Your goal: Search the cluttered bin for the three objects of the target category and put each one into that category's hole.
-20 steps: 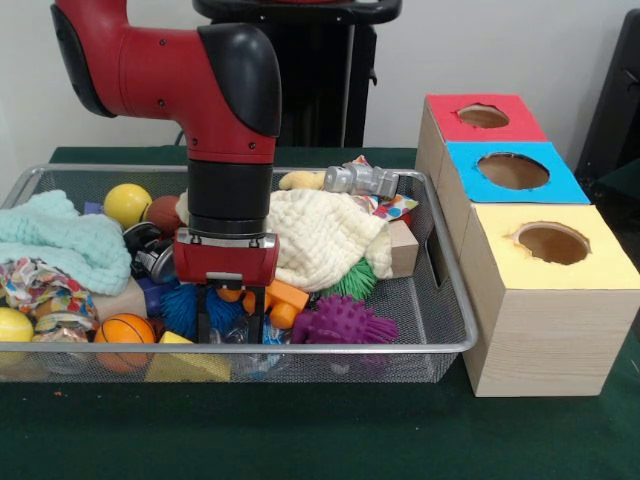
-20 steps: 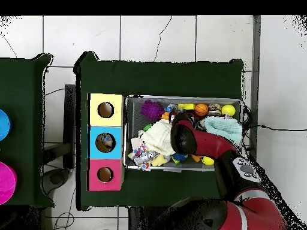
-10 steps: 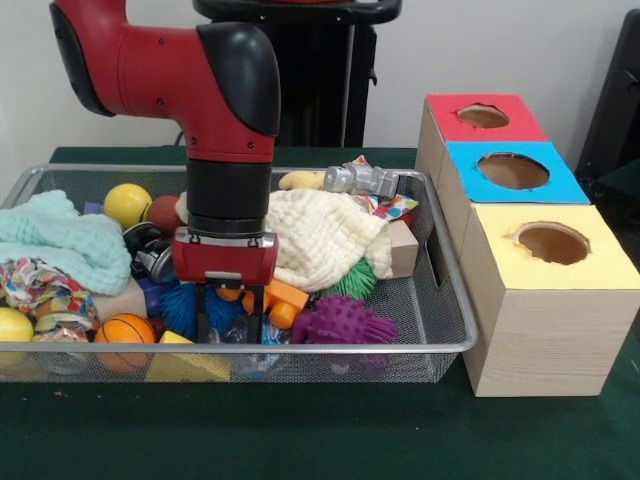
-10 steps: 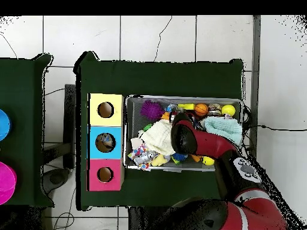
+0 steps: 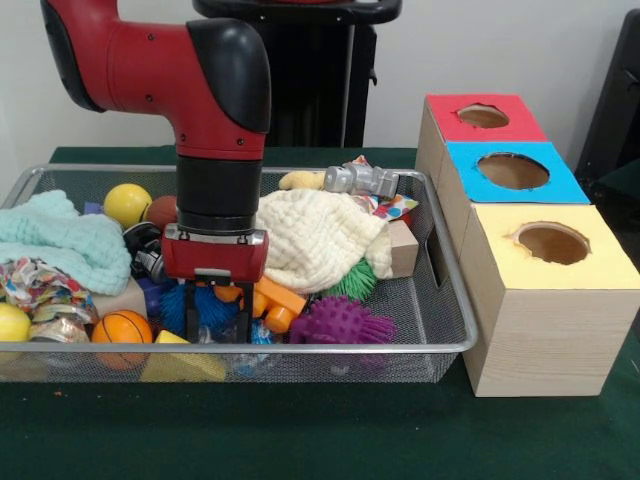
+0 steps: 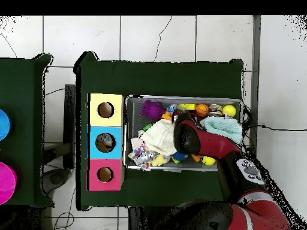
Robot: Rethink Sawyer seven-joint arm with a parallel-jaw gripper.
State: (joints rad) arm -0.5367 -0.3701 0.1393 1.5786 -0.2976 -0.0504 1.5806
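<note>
The wire bin (image 5: pixel 440 300) is crowded. Right beside the fingers (image 5: pixel 190 318) lie a blue spiky ball (image 5: pixel 205 305) and orange blocks (image 5: pixel 272 303); a purple spiky ball (image 5: pixel 340 322) sits just off to one side of them at the bin's near wall, with a green spiky ball (image 5: pixel 352 282) behind it. On the other side are a small basketball (image 5: pixel 122 328), a yellow wedge (image 5: pixel 178 360) and a yellow ball (image 5: pixel 10 322). Behind the fingers a cream knit cloth (image 5: pixel 315 235) is heaped in the middle, with a grey metal toy (image 5: pixel 358 180) beyond it; a mint knit cloth (image 5: pixel 60 240), a patterned cloth (image 5: pixel 35 282), another yellow ball (image 5: pixel 126 203) and a wood block (image 5: pixel 404 248) fill the rest. The red arm (image 5: pixel 200 90) hides what lies straight behind the fingers.

No writing can be read.

The gripper (image 5: pixel 218 322) is down among the toys at the bin's near side, fingers parted with a gap between them; whether they hold anything cannot be told.

Outside the bin, on the green surface (image 5: pixel 300 430), stands a box row with a red hole (image 5: pixel 483 116), a blue hole (image 5: pixel 513 170) and a yellow hole (image 5: pixel 552 243).
</note>
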